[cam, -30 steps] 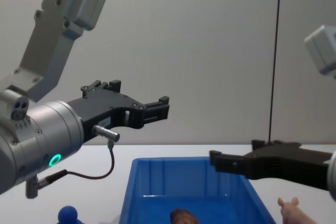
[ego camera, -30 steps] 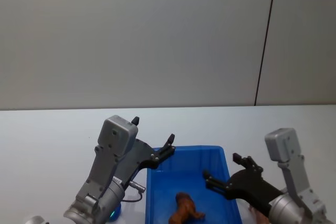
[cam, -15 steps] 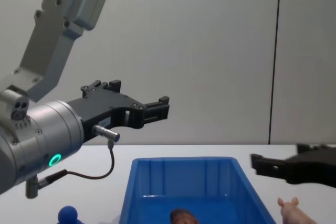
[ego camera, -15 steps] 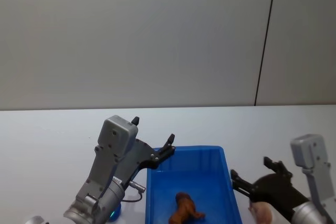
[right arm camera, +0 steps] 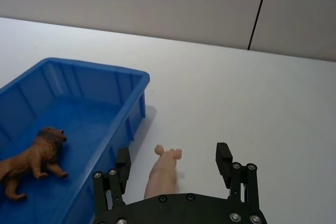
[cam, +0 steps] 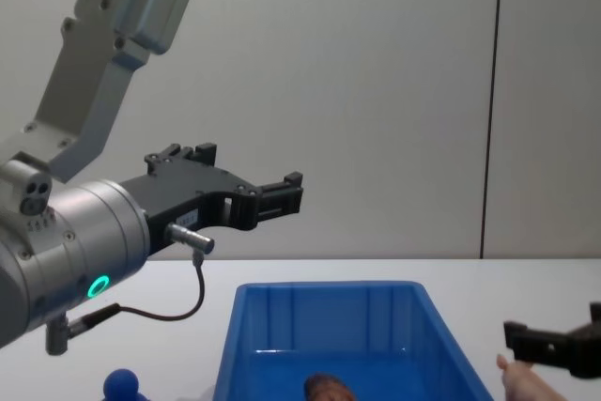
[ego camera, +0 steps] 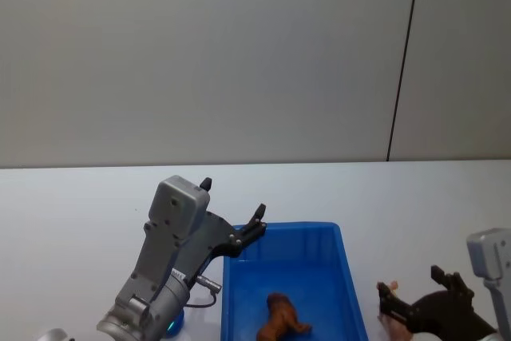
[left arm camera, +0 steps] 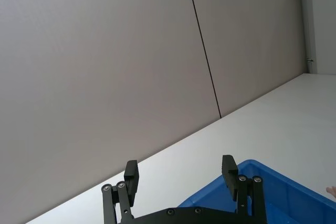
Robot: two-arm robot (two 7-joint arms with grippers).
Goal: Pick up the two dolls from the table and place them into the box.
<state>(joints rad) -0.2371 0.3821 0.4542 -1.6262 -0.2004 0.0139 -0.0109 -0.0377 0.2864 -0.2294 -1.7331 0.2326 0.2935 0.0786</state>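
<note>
The open-topped rectangular bright blue plastic bin [ego camera: 289,228] sits on the wide plain white worktop [ego camera: 80,197] in the lower centre of the head view. The brown, rounded lion-shaped doll [ego camera: 281,319] lies on the bin's floor near the bottom edge of that frame; in the right wrist view it lies on its side with its legs toward one ribbed side wall. The pale flesh-pink doll [right arm camera: 164,174] lies on the worktop just beside the bin's outer wall, in the lower right of the head view, outside the bin and apart from its wall. The right hand [ego camera: 411,293] is low at the bottom right corner of the head view, its black fingers spread wide. In the right wrist view one fingertip stands on either side of the pink doll's head with a gap on both sides, so it grips nothing. The left hand [ego camera: 233,199] hangs in the air at the bin's far left corner, left of centre in the head view, also open and empty; in the chest view it is well above the rim. A small blue rounded object [cam: 120,384] rests on the worktop at the lower left of the chest view. Behind stands a plain grey wall with a dark vertical seam [ego camera: 403,61].
</note>
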